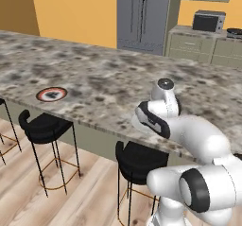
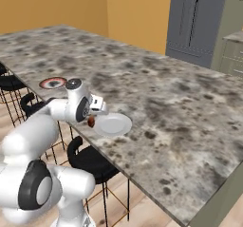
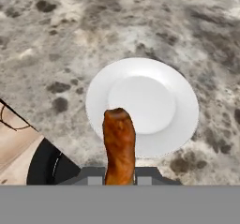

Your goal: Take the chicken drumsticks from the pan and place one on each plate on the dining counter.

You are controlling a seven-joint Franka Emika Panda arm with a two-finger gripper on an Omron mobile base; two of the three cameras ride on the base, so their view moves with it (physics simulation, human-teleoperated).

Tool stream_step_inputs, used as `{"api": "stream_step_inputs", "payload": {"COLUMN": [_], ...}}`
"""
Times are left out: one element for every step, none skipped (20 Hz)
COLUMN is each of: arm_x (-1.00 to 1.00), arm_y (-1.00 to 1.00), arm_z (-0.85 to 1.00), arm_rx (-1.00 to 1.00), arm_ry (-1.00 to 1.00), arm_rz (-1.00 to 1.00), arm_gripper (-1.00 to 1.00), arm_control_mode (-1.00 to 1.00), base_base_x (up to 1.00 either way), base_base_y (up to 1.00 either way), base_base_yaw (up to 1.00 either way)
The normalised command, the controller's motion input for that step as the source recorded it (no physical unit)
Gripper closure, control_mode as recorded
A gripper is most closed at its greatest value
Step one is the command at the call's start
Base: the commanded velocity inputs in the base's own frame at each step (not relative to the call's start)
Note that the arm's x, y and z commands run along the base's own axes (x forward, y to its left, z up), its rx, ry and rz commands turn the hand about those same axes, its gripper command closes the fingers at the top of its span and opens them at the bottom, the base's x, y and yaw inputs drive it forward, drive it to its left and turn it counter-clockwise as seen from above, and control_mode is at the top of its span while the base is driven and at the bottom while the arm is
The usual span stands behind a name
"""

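Claw (image 3: 120, 178) of the white arm is clamped on a glossy orange-brown chicken drumstick (image 3: 119, 145), which juts from between its dark tips, above the near rim of a plain white round plate (image 3: 150, 96) on the speckled granite dining counter (image 3: 56, 40).

Gripper (image 3: 119, 180) clamped on one chicken drumstick (image 3: 119, 143), which rises from between the finger tips and overlaps the near rim of a white plate (image 3: 159, 78). Plate rests flat on the speckled dining counter (image 3: 56, 35); a black stool seat (image 3: 47, 167) lies below the counter edge at lower left
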Motion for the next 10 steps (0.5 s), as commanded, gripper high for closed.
{"api": "stream_step_inputs", "payload": {"arm_x": [0.53,0.55,0.54,0.54,0.54,0.48,0.46,0.43,0.37,0.32], "arm_y": [-0.35,-0.37,-0.29,-0.26,-0.19,-0.13,-0.07,-0.04,-0.06,-0.07], "arm_z": [-0.19,-0.22,-0.26,-0.27,-0.3,-0.33,-0.34,-0.32,-0.33,-0.37], "arm_rx": [0.09,0.1,0.07,0.06,0.02,0.0,0.0,0.0,0.0,0.0], "arm_ry": [0.17,0.15,0.11,0.09,0.1,0.11,0.14,0.1,0.05,0.0], "arm_rz": [0.0,0.0,0.0,0.0,0.0,0.0,-0.02,-0.03,-0.02,-0.01], "arm_gripper": [1.0,1.0,1.0,1.0,1.0,1.0,1.0,1.0,1.0,1.0], "arm_control_mode": [-1.0,-1.0,-1.0,-1.0,-1.0,-1.0,-1.0,-1.0,-1.0,-1.0], "base_base_x": [0.0,0.0,0.0,0.0,0.0,0.0,0.0,0.0,0.0,0.0], "base_base_y": [0.0,0.0,0.0,0.0,0.0,0.0,0.0,0.0,0.0,0.0], "base_base_yaw": [0.0,0.0,0.0,0.0,0.0,0.0,0.0,0.0,0.0,0.0]}}
